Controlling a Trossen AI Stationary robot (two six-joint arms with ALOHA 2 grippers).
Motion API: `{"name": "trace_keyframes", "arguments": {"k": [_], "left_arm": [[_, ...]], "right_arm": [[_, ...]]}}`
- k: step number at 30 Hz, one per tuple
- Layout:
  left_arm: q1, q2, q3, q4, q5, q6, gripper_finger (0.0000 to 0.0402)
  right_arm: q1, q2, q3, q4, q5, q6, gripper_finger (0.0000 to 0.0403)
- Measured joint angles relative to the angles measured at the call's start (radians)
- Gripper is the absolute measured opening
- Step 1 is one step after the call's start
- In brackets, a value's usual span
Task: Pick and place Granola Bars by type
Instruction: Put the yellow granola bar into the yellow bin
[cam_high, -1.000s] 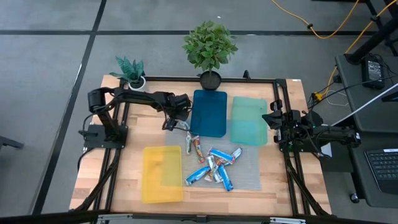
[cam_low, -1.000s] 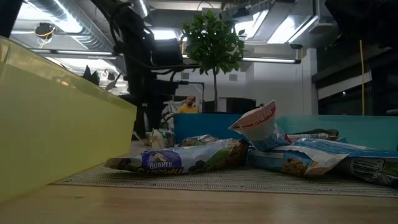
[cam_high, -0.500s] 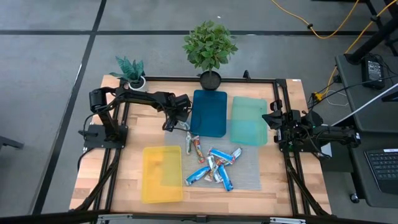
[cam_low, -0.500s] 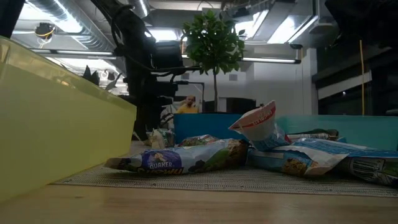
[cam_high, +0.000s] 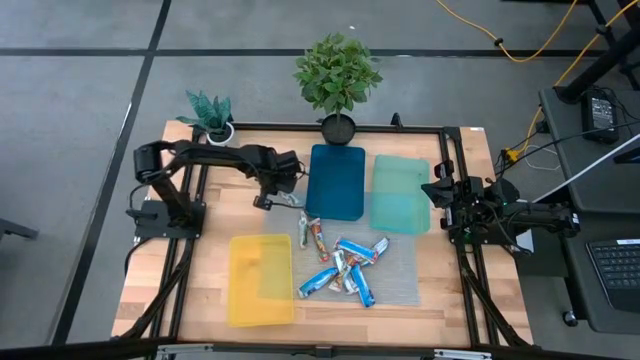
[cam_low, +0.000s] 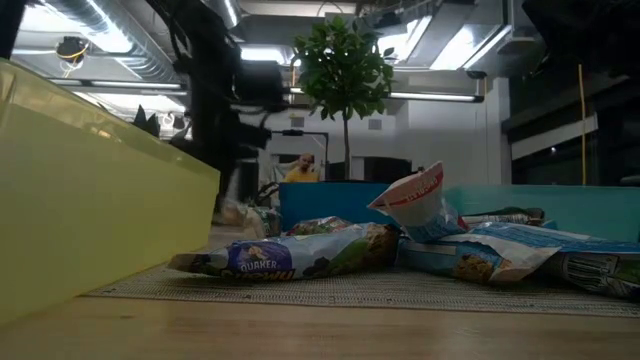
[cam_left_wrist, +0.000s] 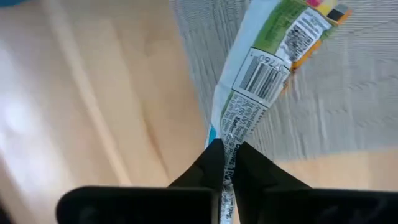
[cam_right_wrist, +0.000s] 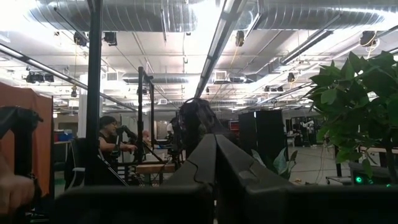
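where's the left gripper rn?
In the high view the left gripper sits at the table's back left, just left of the dark blue tray. Its wrist view shows the fingers shut on a granola bar wrapper's end.

A wooden table (cam_high: 200, 270) holds three flat trays: a yellow plastic tray (cam_high: 261, 280), a dark blue plastic tray (cam_high: 336, 181) and a pale teal plastic tray (cam_high: 399, 194). A pile of shiny wrapped granola bars (cam_high: 345, 265) lies on a grey mat (cam_high: 400, 280). The left gripper (cam_high: 268, 198) sits beside the blue tray. The right gripper (cam_high: 432, 190) waits at the table's right edge. Two green potted plants (cam_high: 337, 75) stand at the back.
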Motion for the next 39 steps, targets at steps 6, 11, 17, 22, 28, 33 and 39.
{"name": "trace_keyframes", "arguments": {"k": [6,11,17,22,28,33,39], "left_arm": [[0.003,-0.223,0.066,-0.102,0.016,-0.067,0.0015],[0.016,-0.427,0.164,-0.013,0.190,-0.223,0.0006],[0.030,-0.632,0.183,0.223,0.344,-0.429,0.0007],[0.017,-0.728,0.183,0.306,0.370,-0.538,0.0004],[-0.041,-0.763,0.183,0.318,0.374,-0.670,0.0004],[-0.184,-0.737,0.182,0.381,0.413,-0.880,0.0005],[-0.447,-0.665,0.182,0.378,0.234,-1.113,0.0004]], "right_arm": [[0.000,0.000,0.000,-0.001,0.001,0.000,0.0010],[0.000,0.000,0.000,-0.001,0.003,-0.001,0.0010],[0.000,0.000,0.000,0.000,0.030,-0.001,0.0010],[0.000,0.000,0.000,0.001,0.030,-0.002,0.0010],[0.000,0.000,0.000,0.004,0.029,-0.029,0.0010],[0.000,0.000,0.000,0.007,0.026,-0.028,0.0010],[0.000,0.000,0.000,0.015,0.025,-0.028,0.0010]]}}
